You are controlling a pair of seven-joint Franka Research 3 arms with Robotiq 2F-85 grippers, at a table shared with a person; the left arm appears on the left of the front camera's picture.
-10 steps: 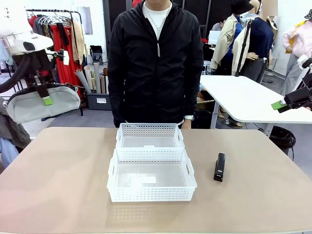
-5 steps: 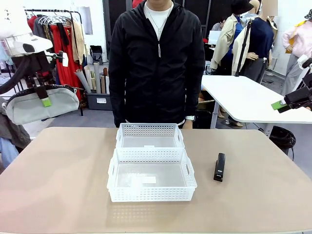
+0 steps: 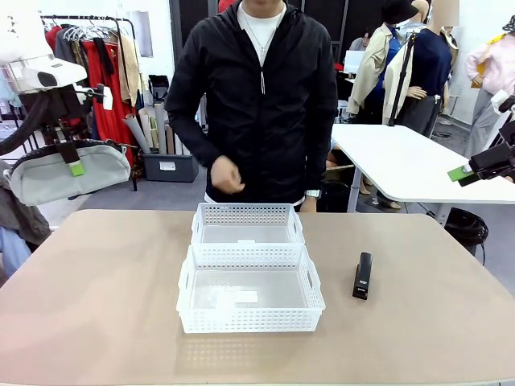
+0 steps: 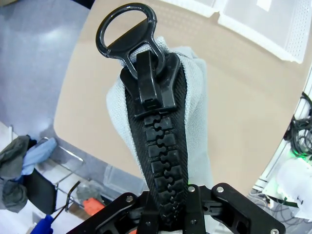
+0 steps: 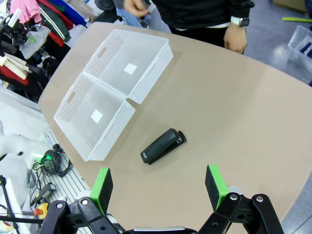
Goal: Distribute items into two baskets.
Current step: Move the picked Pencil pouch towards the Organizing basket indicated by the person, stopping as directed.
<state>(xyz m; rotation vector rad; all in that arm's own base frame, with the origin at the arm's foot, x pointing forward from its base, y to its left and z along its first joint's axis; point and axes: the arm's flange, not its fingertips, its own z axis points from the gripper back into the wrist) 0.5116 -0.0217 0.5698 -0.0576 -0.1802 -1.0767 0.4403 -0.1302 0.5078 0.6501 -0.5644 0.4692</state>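
Left jaws clamped on the bag; right jaws wide open, empty.
Waist bag (image 3: 48, 181) hung from left jaws, high off the table's (image 3: 105, 273) left edge, baskets (image 3: 249, 320) down-right of it. Stapler (image 5: 163, 146) lay ahead of right jaws, right of baskets, long axis near-to-far; right arm nearer.

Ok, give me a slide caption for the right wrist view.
Open right end effector hovers above the black stapler, two white baskets beside it.

Left claw (image 3: 75, 163) fingertip visible against waist bag (image 3: 68, 173); right claw (image 3: 464, 171) body cut off by picture's edge.
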